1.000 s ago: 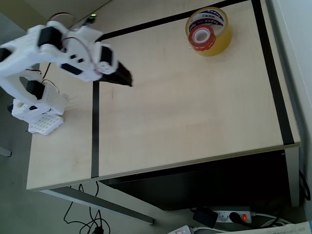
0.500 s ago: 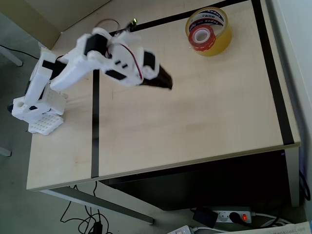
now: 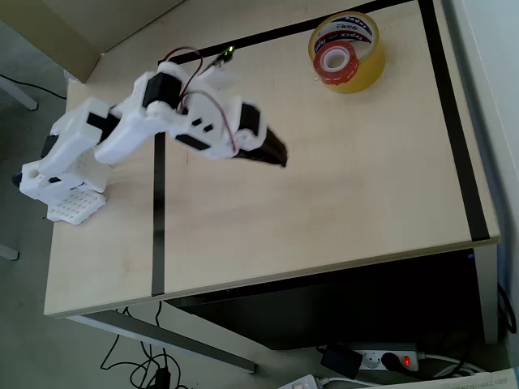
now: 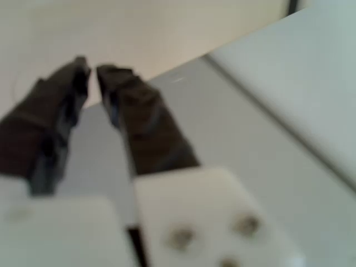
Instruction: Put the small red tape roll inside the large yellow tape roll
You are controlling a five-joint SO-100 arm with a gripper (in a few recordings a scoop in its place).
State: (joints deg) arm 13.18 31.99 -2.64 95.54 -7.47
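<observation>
Small red tape roll [image 3: 333,63] lying on the rim of the large yellow tape roll [image 3: 347,52] at the table's [image 3: 324,194] far right, core lettering too small to read, white arm stretched low mid-table, black gripper [image 4: 92,73] nearly closed, empty.

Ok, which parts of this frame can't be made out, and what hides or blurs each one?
- Wrist view: whole picture blurred; the gripper fingertips nearly meet, nothing between them, surroundings unreadable.
- Overhead view: the gripper is a dark shape; its jaws cannot be separated.
- Overhead view: print on the large yellow tape roll core is too small to read.
- Overhead view: the small red tape roll sits on the rim, hiding part of the yellow wall.
</observation>
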